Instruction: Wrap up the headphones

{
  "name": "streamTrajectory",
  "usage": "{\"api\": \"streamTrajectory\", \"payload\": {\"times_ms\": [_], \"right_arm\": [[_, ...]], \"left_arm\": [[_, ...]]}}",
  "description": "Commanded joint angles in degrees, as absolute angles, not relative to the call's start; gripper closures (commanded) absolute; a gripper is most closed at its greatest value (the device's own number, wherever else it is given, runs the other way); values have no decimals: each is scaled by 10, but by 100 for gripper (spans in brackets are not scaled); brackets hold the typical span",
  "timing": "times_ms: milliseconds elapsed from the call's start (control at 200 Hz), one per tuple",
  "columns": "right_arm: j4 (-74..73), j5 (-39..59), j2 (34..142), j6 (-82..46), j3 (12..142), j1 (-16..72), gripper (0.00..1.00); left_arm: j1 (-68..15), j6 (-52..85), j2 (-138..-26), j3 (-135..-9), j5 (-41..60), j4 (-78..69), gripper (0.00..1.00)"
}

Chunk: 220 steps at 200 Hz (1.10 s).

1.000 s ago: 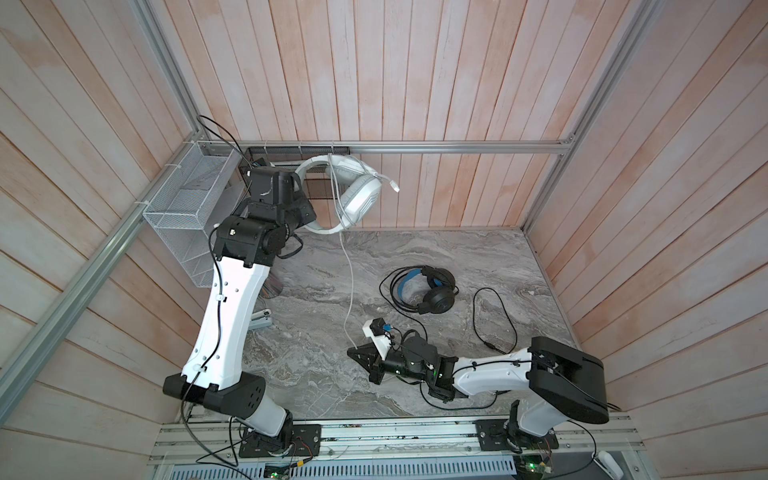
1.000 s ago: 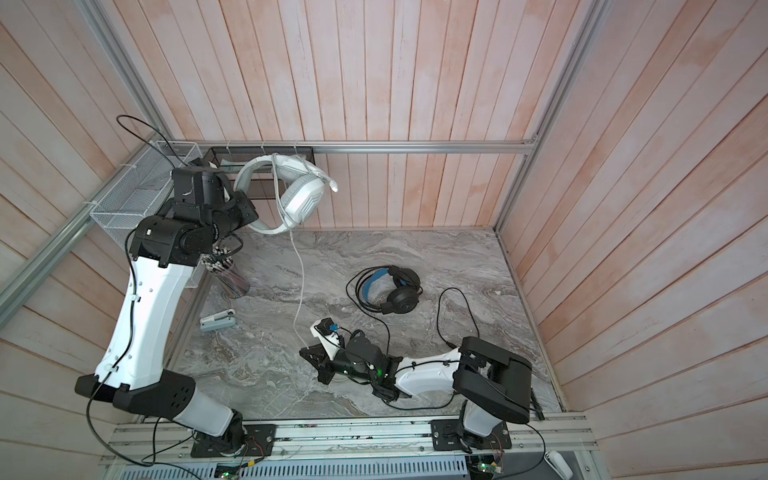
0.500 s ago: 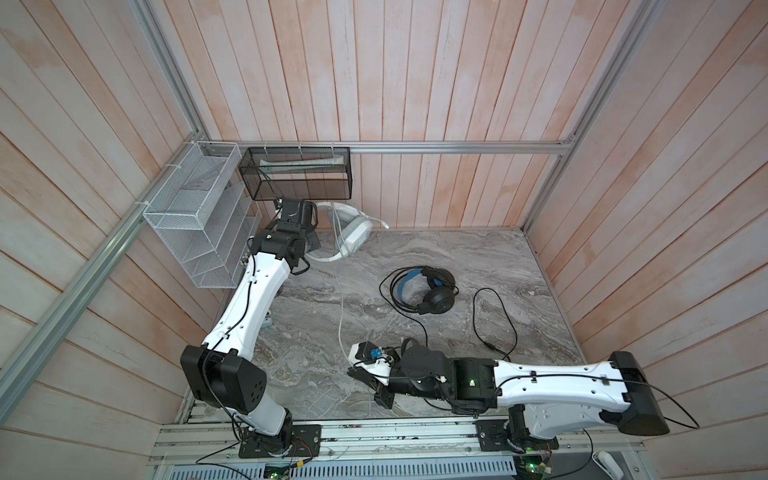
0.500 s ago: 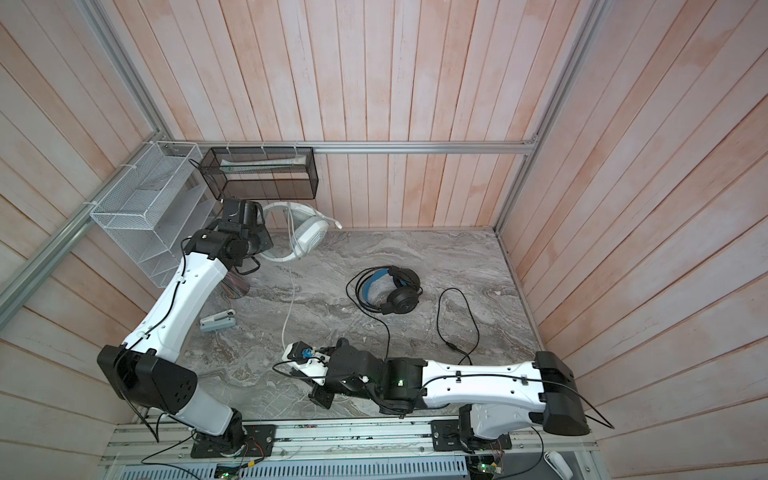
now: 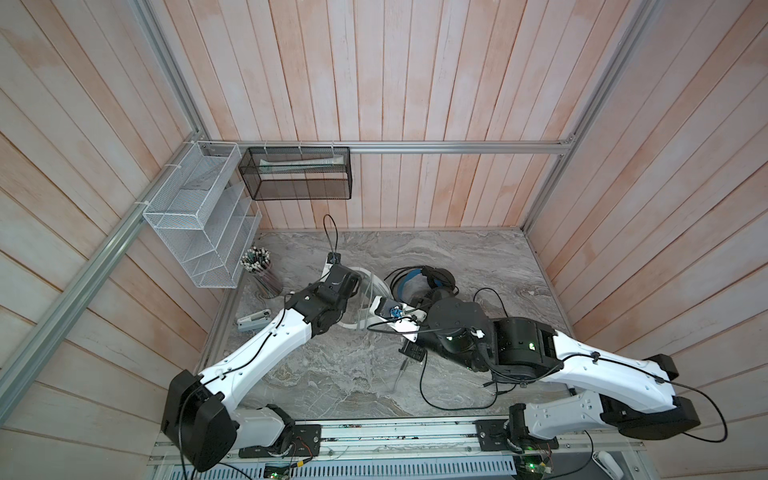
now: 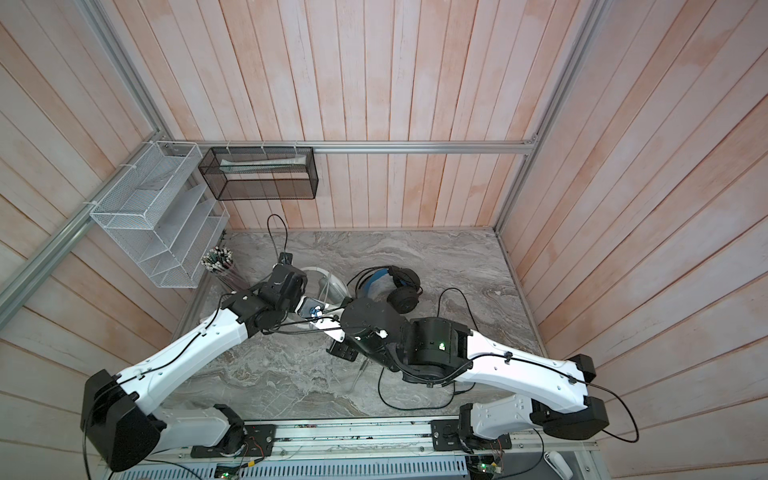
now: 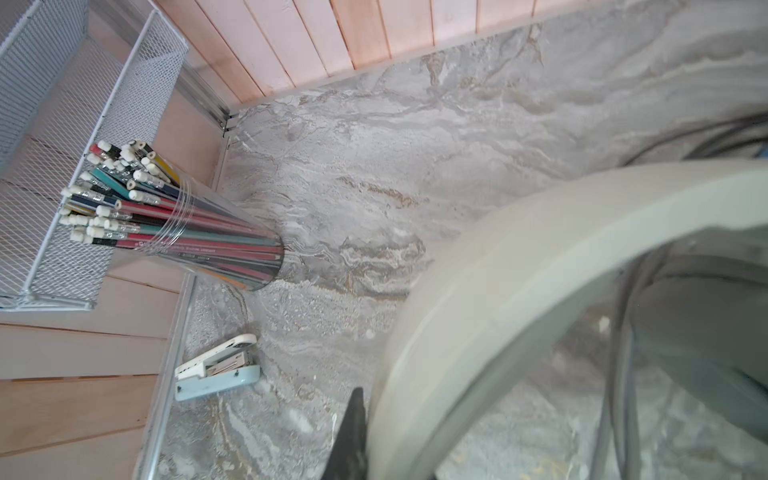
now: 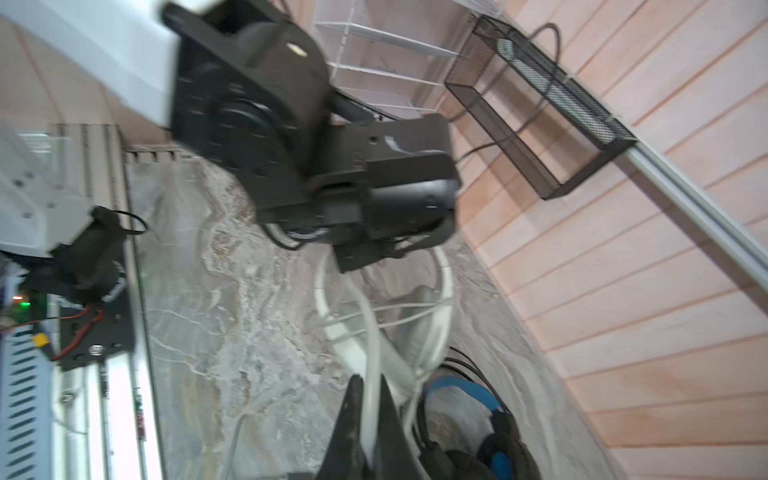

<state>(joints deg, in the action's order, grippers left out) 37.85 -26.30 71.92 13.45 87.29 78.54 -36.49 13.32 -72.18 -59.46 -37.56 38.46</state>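
The white headphones (image 5: 376,283) sit low over the marble table, left of centre in both top views. My left gripper (image 7: 374,419) is shut on their pale headband (image 7: 498,282); only one black finger (image 7: 353,432) shows beside it. My right gripper (image 8: 371,401) is shut on the white cable (image 8: 372,353), close beside the white headset (image 6: 330,282). Loops of that cable cross the headband (image 8: 440,316). The black headphones (image 5: 434,279) with a blue-lined band (image 8: 461,388) lie just right of the white pair. Their black cable (image 5: 457,401) trails toward the front edge.
A clear cup of pencils (image 5: 261,272) stands at the left wall, under a white wire rack (image 5: 199,232). A pale blue stapler (image 5: 253,322) lies near the left edge. A black mesh basket (image 5: 299,174) hangs on the back wall.
The left arm has come down from beside the mesh basket, bringing the white headphones low over the table. The right gripper has moved from the front up beside them, still shut on the white cable.
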Motion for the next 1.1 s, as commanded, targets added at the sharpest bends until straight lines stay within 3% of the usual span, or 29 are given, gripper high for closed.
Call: {"api": "streamTrajectory", "payload": {"times_ms": [0, 220, 470, 1095], "right_arm": [[418, -331, 698, 173, 894, 775, 100], [414, -346, 686, 174, 887, 750, 100], [324, -336, 688, 188, 870, 698, 100], [123, -132, 769, 131, 797, 504, 100]], "left_arm": [[-381, 85, -657, -554, -432, 313, 100], [-395, 28, -532, -450, -407, 245, 100], [-415, 6, -409, -373, -314, 180, 100], [-451, 40, -325, -351, -227, 151, 100]]}}
